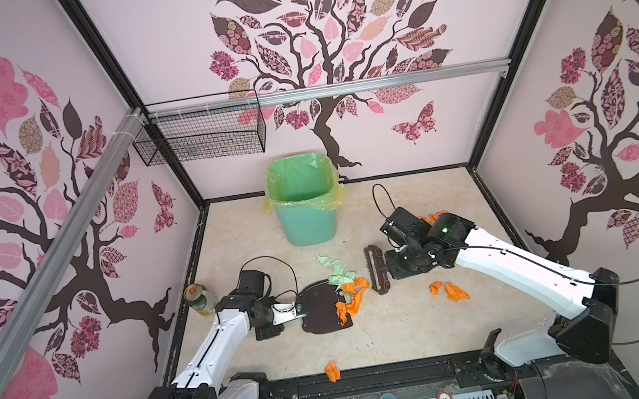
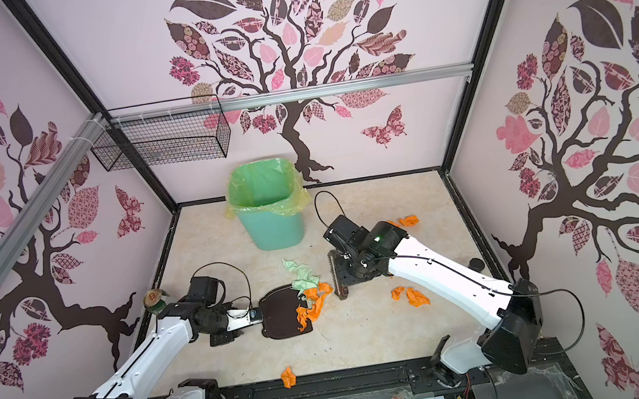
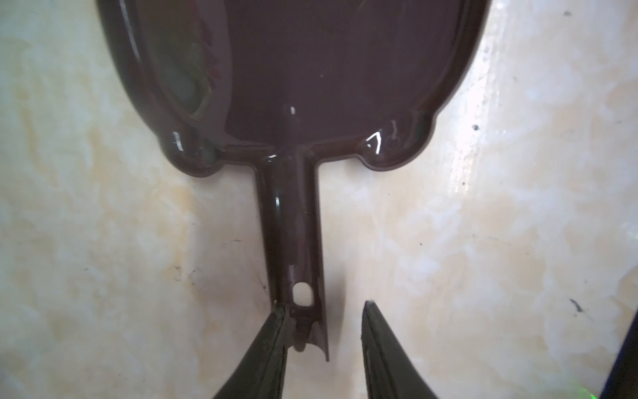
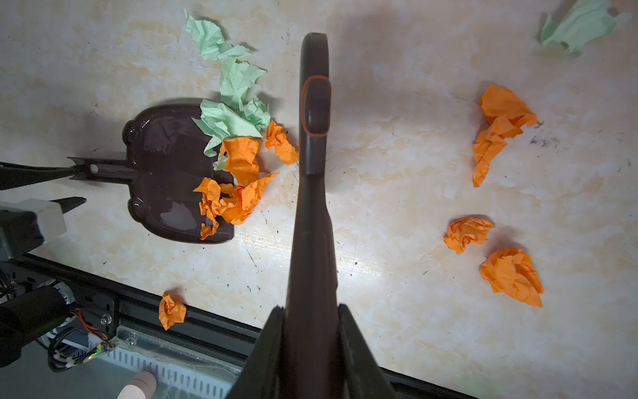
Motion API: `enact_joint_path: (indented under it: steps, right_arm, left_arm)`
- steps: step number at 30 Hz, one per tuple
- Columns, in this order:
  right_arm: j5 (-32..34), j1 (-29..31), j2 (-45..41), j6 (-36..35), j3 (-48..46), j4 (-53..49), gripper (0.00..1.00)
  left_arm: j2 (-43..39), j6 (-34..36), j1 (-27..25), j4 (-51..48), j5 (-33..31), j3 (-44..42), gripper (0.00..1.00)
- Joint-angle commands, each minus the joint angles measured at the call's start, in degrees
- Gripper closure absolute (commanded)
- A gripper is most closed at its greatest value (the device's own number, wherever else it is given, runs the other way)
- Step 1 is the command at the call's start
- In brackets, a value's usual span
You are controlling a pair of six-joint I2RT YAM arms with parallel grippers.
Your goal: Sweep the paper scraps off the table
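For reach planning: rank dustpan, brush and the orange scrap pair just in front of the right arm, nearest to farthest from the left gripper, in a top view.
1. dustpan: handle right at the left gripper.
2. brush: beyond the pan's mouth, rightward.
3. orange scrap pair: farthest right.

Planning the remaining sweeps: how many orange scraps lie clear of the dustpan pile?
4 orange scraps: two right of the brush, one at the front rail, one farther back by the right arm. That one may be two wads; the arm may hide more.
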Motion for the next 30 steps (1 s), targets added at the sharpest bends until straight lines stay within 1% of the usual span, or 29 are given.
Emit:
enact_joint_path:
  steps: [1,3,7,11,13,18,23,27,30]
  right_arm:
    - [0.6,-0.3,-1.7,-0.4,-0.2,0.5,1.0]
    - [0.6,-0.3,-1.8,-0.4,-0.3,0.6,1.0]
    - [0.4,-0.3,-1.9,-0.2,-0.8,0.9,1.0]
    - [-0.1,-0.3,-1.8,-0.3,-1.0,1.2,1.0]
    - [-0.1,-0.3,-1.7,-0.4,-0.9,1.3,1.0]
    - [-0.7,-0.3,-1.7,-0.5,-0.9,1.7,1.0]
    - [-1.0,-0.3,-1.6,-0.7,-1.1,1.8,1.0]
    - [-1.1,-0.3,-0.8,-0.8,-0.9,1.1,1.0]
    - [1.4,-0.3,-0.2,-0.8,0.1,-0.6,1.0]
  left_arm:
    - [1.1,1.3,0.2,1.6,-0.1,-2.0,0.65]
    - [2.4,1.6,0.2,2.5,-0.4,-2.3,0.7]
    - [5.5,1.9,0.2,5.5,-1.8,-3.0,0.75]
    - [7.8,1.7,0.2,7.4,-2.8,-3.0,0.75]
    - [8.0,1.8,0.2,7.7,-2.9,-3.1,0.77]
    - [8.7,2.6,0.2,10.4,-4.3,-4.9,0.87]
    - [10.8,3.1,0.1,13.2,-6.6,-6.8,1.0]
    - [10.1,3.0,0.2,12.7,-6.4,-7.0,1.0]
    - [7.8,2.8,0.1,9.3,-4.8,-6.0,1.0]
